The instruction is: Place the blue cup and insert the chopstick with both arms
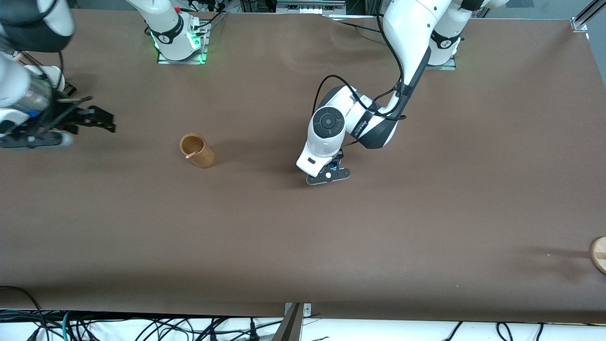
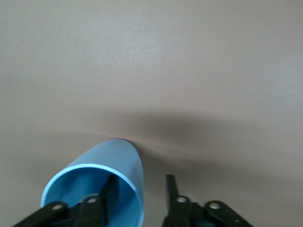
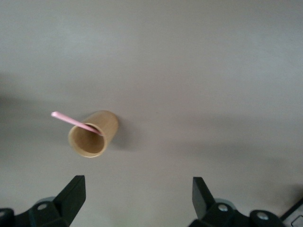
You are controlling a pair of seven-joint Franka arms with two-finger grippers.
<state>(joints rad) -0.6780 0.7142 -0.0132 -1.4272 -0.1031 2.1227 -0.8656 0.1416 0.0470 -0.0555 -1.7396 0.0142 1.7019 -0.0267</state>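
The blue cup (image 2: 102, 182) stands on the brown table near its middle; in the front view my left hand hides almost all of it. My left gripper (image 2: 139, 178) is low over it (image 1: 330, 171), open, with one finger (image 2: 110, 189) inside the cup and the other outside, and the wall loose between them. The pink chopstick (image 1: 191, 155) leans in the brown wooden cup (image 1: 198, 151), its tip sticking out over the rim; both also show in the right wrist view, chopstick (image 3: 75, 122) and cup (image 3: 94, 135). My right gripper (image 1: 102, 121) hangs open and empty (image 3: 139, 182) over the table's right-arm end.
A round pale wooden thing (image 1: 599, 253) lies at the table's edge at the left arm's end, nearer the front camera. The arm bases (image 1: 177, 45) stand along the table's robot edge. Cables run below the front edge.
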